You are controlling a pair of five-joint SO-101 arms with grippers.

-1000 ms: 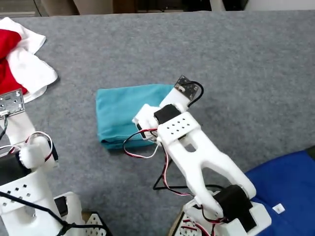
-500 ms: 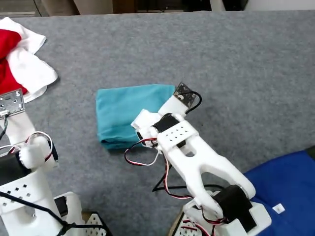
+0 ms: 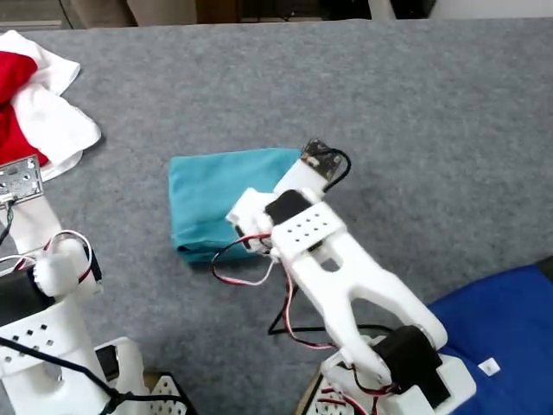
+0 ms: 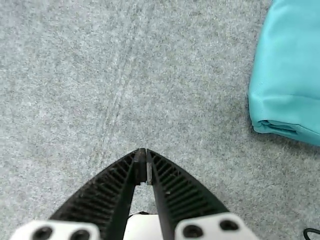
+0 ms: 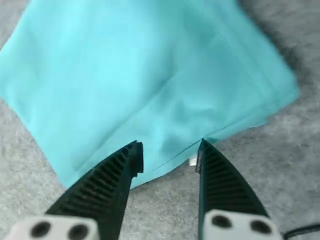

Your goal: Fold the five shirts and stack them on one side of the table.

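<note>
Hovering right claw (image 5: 167,150): jaws part open, nothing held, over an edge of the folded teal shirt (image 3: 216,194) mid-bench (image 3: 432,104). Left claw (image 4: 141,152) is pinched closed on nothing, over bare grey surface beside the teal shirt.

Progress, my read: one folded, nothing stacked.

Left to do: red shirt (image 3: 10,86) and white shirt (image 3: 52,121), heaped at the far corner, and blue and black shirts by the right arm's base.

Count: five shirts, two arms.
</note>
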